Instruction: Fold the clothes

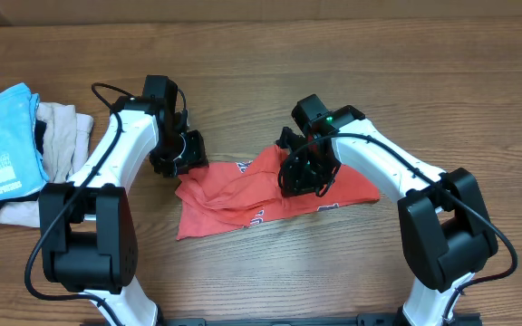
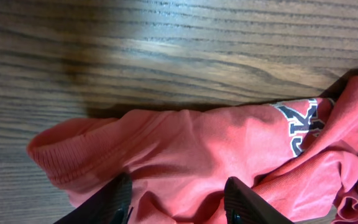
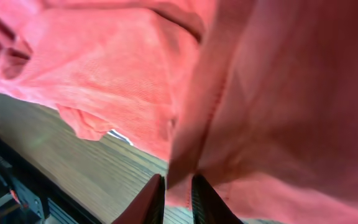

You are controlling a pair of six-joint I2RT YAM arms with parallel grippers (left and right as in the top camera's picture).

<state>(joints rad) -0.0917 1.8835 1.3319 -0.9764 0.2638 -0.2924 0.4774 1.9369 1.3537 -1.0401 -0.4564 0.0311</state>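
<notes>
The coral-red T-shirt (image 1: pixel 243 195) lies crumpled in the middle of the wooden table, with white-and-dark lettering showing at its edges. My left gripper (image 1: pixel 184 158) is at the shirt's left end. In the left wrist view its fingers (image 2: pixel 178 186) are spread wide over the cloth (image 2: pixel 197 137), near a ribbed hem. My right gripper (image 1: pixel 302 172) is over the shirt's right part. In the right wrist view its fingers (image 3: pixel 176 183) are slightly apart over a fold of the shirt (image 3: pixel 104 68), lifted a little off the table.
A light blue printed tee (image 1: pixel 3 136) and a beige garment (image 1: pixel 62 136) are piled at the table's left edge. Bare wood (image 1: pixel 333 54) lies behind the shirt. The arm bases stand at the front edge.
</notes>
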